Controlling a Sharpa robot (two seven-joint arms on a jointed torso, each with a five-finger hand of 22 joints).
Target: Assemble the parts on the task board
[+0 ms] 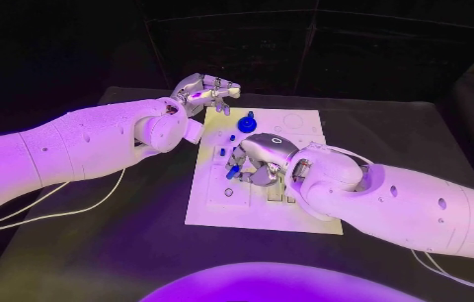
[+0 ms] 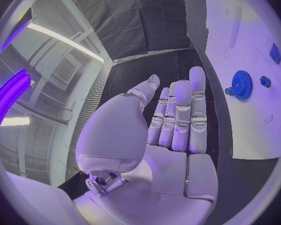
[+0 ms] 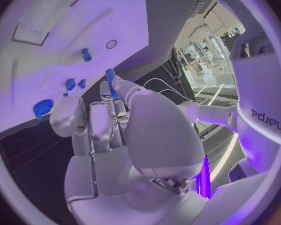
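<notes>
As right hand point(image 1: 259, 157) holds blue part point(image 3: 110, 78), board point(image 1: 306, 214) beneath

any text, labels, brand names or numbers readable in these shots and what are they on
"arpa": part of a brand name printed on the robot's white arm shell in the right wrist view, seen upside down, with its first letters cut off.
Faint outlines and printed marks on the white rectangular task board: too small and blurred to read.
No text can be made out on the blue toothed gear, the small blue parts or either silver hand.
</notes>
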